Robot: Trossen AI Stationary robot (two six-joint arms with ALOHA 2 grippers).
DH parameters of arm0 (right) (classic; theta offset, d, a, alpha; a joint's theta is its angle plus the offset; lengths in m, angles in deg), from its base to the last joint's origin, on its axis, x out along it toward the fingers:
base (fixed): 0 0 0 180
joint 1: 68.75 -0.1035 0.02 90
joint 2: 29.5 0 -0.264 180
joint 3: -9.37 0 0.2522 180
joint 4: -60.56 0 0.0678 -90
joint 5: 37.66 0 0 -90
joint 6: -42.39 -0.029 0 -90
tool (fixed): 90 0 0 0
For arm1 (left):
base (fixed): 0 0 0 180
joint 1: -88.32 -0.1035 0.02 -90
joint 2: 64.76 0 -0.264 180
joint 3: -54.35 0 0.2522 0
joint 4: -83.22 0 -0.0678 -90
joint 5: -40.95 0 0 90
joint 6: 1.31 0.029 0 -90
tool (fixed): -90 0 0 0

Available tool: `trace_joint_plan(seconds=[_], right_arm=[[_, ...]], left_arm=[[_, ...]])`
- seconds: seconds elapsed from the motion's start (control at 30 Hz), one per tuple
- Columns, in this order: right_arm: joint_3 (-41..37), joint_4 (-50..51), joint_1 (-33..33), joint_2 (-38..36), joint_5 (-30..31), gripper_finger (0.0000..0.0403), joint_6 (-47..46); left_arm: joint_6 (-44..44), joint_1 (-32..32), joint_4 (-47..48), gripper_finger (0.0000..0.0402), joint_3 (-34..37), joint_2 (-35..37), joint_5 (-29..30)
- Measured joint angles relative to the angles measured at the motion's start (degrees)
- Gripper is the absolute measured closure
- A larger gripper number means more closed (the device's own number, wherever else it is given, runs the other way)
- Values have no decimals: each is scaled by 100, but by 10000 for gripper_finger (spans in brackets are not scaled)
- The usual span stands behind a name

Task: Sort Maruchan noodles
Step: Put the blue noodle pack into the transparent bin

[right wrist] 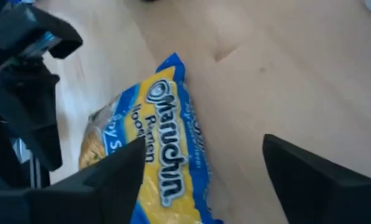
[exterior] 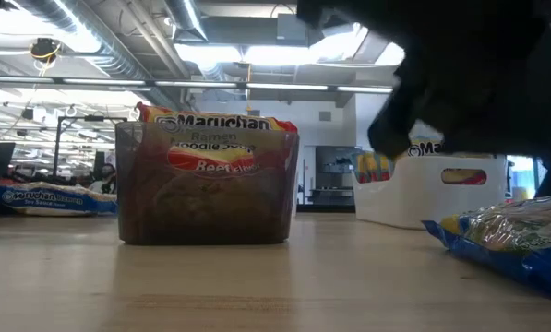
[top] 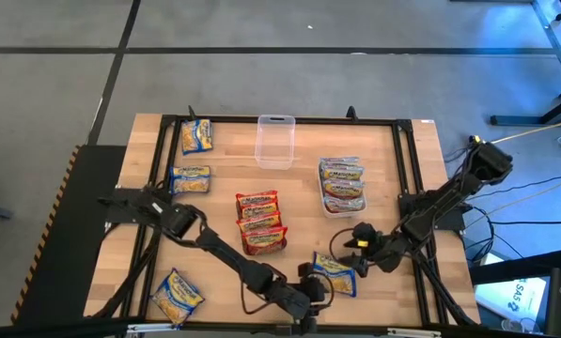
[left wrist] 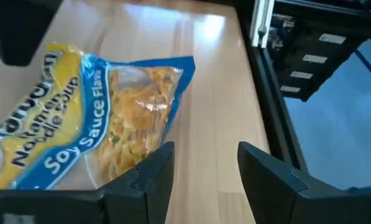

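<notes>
Near the front edge of the worktop (top: 393, 178), a blue Soy Sauce packet (top: 335, 273) lies flat between the two arms. The right tool (top: 354, 252) hangs just above it with its fingers spread apart and nothing between them; in the right wrist view the packet (right wrist: 166, 155) sits under one finger. The left tool (top: 315, 286) sits just beside the same packet, fingers also apart and empty, the crimped end of the packet (left wrist: 92, 112) close to one fingertip.

Elsewhere, red packets (top: 259, 222) stand bundled in a clear container mid-worktop, pinkish ones (top: 342, 180) fill a white bin (top: 329, 207), an empty clear container (top: 274, 141) waits at the back, and three more blue packets (top: 190, 178) lie loose on the left side.

Judging by its look, the packet is light, with a stiff, brittle noodle block inside thin, slick film. Squeezing the middle hard would likely crack the noodles; the film alone may slip. The best hold seems to be across a short edge of the block, or on the flat sealed crimp, with gentle pressure.
</notes>
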State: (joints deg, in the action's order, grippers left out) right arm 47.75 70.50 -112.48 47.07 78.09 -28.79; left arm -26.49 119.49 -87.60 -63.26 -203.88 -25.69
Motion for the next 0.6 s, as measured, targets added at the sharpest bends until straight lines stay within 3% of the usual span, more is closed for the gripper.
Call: trace_joint_plan(seconds=[0.2, 0.6], right_arm=[[0, -246, -9, 387, -181, 80, -251], [4, -1046, 4, 989, -474, 98, -512]], left_arm=[[-101, -18, -33, 231, 2, -203, -39], [-139, -81, 285, 231, 7, -211, -35]])
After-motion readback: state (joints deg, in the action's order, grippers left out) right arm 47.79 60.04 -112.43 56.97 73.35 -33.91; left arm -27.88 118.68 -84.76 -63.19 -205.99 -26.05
